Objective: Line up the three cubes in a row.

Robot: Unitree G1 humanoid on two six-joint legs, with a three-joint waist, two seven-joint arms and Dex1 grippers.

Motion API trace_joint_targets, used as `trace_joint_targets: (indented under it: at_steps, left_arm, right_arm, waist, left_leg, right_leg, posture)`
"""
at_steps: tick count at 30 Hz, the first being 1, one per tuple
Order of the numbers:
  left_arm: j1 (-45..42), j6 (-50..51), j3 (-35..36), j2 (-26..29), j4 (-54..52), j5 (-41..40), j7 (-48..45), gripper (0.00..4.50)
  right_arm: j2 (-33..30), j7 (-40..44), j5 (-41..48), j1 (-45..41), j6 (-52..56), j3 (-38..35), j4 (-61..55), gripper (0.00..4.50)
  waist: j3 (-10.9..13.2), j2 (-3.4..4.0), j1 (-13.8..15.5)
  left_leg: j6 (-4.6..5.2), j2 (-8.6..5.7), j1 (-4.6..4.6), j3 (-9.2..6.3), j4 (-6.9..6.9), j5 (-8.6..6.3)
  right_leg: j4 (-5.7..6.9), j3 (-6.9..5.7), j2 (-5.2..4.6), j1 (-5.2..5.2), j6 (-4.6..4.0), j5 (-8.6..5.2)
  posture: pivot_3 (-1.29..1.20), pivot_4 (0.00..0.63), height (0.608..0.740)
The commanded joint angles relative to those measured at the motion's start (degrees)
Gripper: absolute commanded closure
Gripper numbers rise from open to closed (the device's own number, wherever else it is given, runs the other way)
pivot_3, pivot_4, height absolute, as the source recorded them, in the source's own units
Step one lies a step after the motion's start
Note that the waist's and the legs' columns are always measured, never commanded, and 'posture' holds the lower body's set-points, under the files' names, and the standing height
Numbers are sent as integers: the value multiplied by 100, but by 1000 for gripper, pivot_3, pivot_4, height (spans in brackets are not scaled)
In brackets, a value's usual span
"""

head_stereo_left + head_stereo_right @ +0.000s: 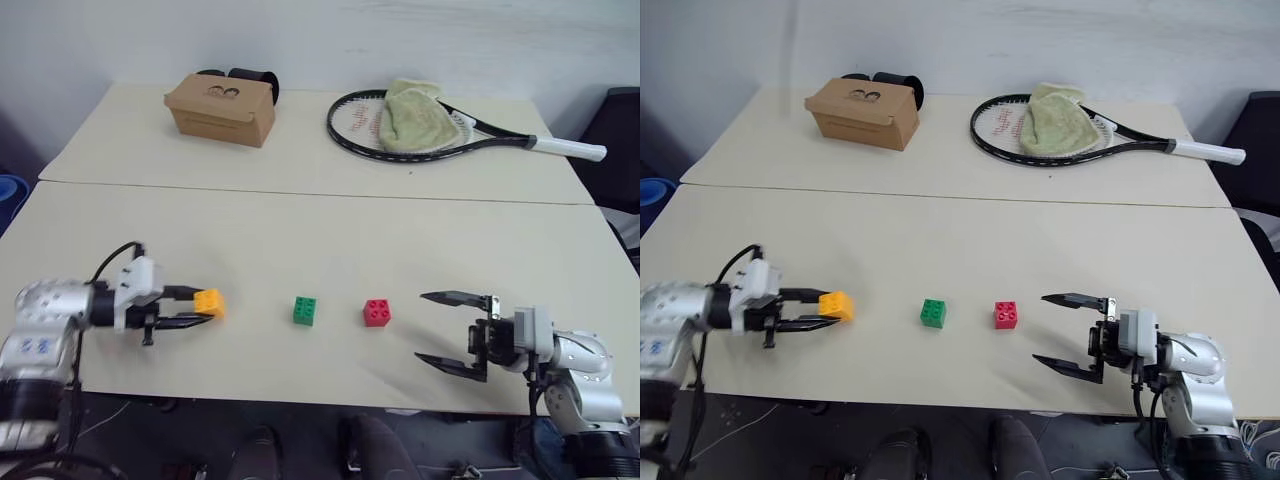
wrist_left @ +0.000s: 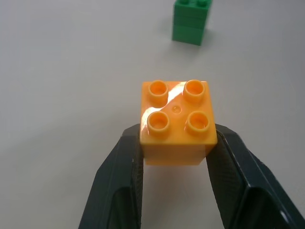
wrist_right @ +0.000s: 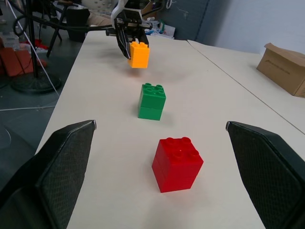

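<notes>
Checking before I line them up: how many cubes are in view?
3. The orange-yellow cube is clamped in the left gripper, off the table; the green cube and red cube stand on the table beside it.

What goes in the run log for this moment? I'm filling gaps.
left gripper: shut on orange cube, lifted | right gripper: open, empty | green cube, red cube: on table

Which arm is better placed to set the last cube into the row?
Left. The left gripper is shut on the orange cube, held above the table beside the green cube. The right gripper is open and empty, beyond the red cube.
</notes>
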Motion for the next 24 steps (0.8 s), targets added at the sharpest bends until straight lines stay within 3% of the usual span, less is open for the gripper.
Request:
trace_joint_targets:
  at_steps: [1, 11, 15, 16, 18, 20, 23, 24]
  left_arm:
    - [-520, -789, -508, -114, 886, 233, -638, 3020]
    - [-1201, -1317, -1862, 35, 1878, -136, -642, 3020]
    - [-1113, -832, -2262, 333, 1586, -481, -642, 3020]
    - [-1092, -705, -2232, 375, 1534, -552, -642, 2460]
    - [-1077, -811, -2081, 400, 1572, -544, -642, 2086]
    - [-1035, -907, -1886, 457, 1627, -512, -642, 1377]
    - [-715, -999, -1550, 860, 1602, -538, -642, 657]
    - [-590, -1072, -1423, 968, 1584, -554, -631, 657]
  right_arm:
    - [-123, -115, 39, 54, 53, -171, -160, 0]
    - [-276, -536, 172, 621, 314, -441, -967, 0]
    - [-306, -610, 196, 650, 401, -455, -1073, 0]
    - [-299, -615, 185, 618, 419, -442, -1064, 0]
    - [-277, -606, 152, 519, 446, -400, -1017, 0]
    - [-263, -568, 140, 438, 449, -374, -956, 0]
    - [-266, -503, 159, 335, 454, -380, -858, 0]
    - [-280, -477, 161, 334, 453, -390, -848, 0]
  waist:
    - [0, 0, -11]
    - [0, 0, 5]
    - [0, 1, -19]
    - [0, 1, -19]
    - [1, 2, -26]
    - [1, 1, -14]
    - [1, 1, -24]
    - [1, 1, -42]
  left_leg:
    - [1, 1, 0, 0, -1, 0]
    - [6, 31, -7, -10, 18, -1]
    - [6, 33, 2, -6, 13, -2]
    - [6, 34, 3, -6, 11, -1]
    - [6, 37, 4, -4, 11, -1]
    - [6, 38, 3, -2, 13, -1]
    - [6, 39, 1, -2, 18, -1]
    - [6, 40, 2, -2, 17, -2]
  right_leg:
    - [-1, 9, 2, -3, 1, 0]
    - [5, 27, 7, -13, 13, 6]
    - [7, 35, 12, -11, 13, 6]
    - [7, 35, 15, -11, 13, 6]
    - [7, 37, 19, -11, 12, 6]
    - [7, 38, 19, -12, 12, 5]
    - [8, 39, 19, -13, 12, 6]
    - [7, 40, 20, -13, 12, 6]
  posture:
    - [0, 150, 740]
    - [0, 150, 740]
    - [0, 150, 740]
    - [0, 150, 740]
    - [0, 150, 740]
    - [0, 150, 740]
    - [0, 150, 740]
    - [0, 150, 740]
